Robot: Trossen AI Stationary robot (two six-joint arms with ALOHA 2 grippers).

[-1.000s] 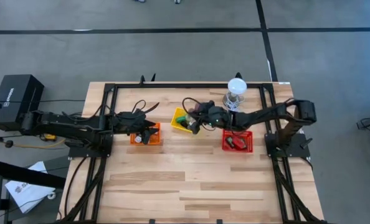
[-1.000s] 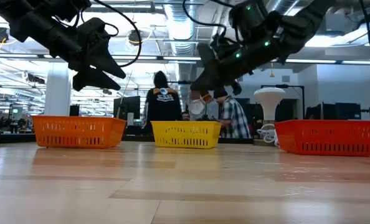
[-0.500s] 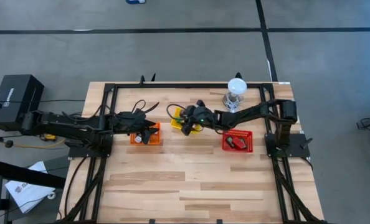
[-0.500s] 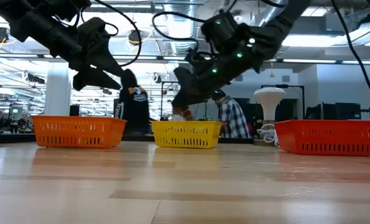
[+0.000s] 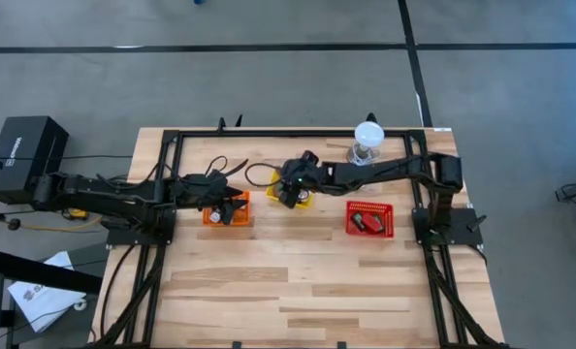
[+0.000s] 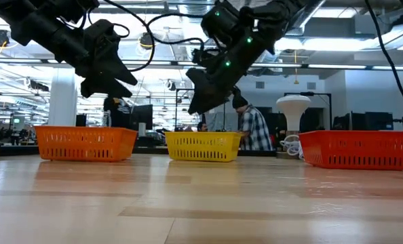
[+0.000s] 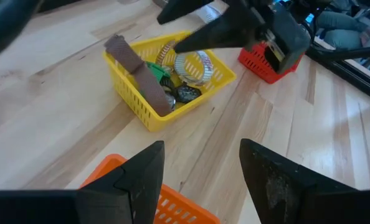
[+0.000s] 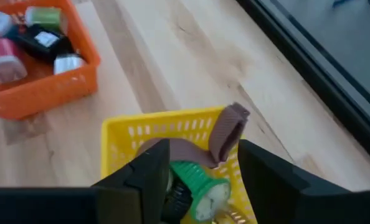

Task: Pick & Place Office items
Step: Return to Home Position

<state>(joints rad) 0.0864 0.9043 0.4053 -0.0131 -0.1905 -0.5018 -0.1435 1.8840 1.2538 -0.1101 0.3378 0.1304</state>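
Right end effector swung toward 9 o'clock over the yellow bin, open, empty; lift clear of the strap, then retract. Left end effector hovers open above orange bin.

Looking at a robotics lab set inside an open-plan office hall: resting on a grey concrete floor crossed by dark lines, a butcher-block worktop fenced by black rails. Showing beyond the worktop's far edge a bare industrial ceiling with strip lights, rows of monitors, and a person in a checked shirt standing among them.
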